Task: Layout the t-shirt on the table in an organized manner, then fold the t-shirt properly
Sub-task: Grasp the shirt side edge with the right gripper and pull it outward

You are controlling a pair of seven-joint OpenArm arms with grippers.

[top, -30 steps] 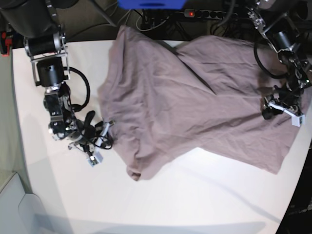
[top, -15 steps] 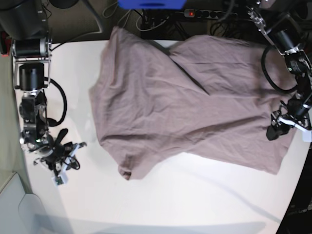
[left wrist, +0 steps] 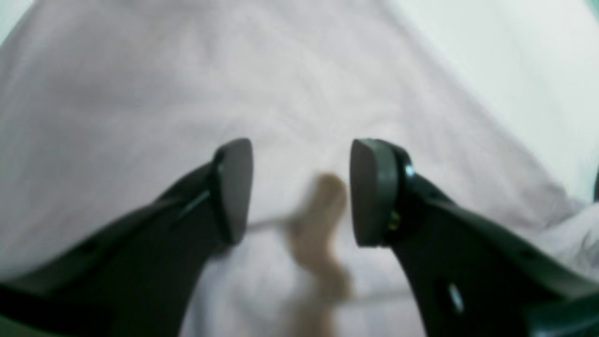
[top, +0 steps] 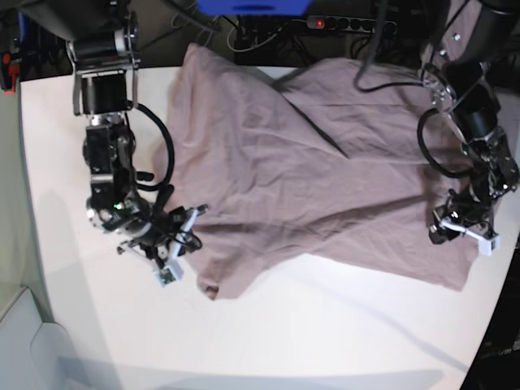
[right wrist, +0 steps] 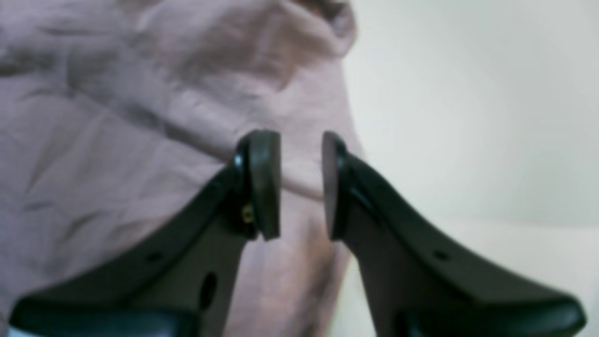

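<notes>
The t-shirt [top: 325, 171] is lying spread between both unclenched grippers, the right gripper [right wrist: 302, 185] straddling its edge, the left gripper [left wrist: 299, 192] hovering over cloth.

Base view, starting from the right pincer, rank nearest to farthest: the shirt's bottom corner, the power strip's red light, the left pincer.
From the right pincer:
1. T-shirt's bottom corner, just below it.
2. Power strip's red light, top edge.
3. Left pincer, far across, over the shirt's opposite side.

I see both wrist views soft and blurred; the base view is evenly lit, with faint shadows on the table [top: 325, 325].
</notes>
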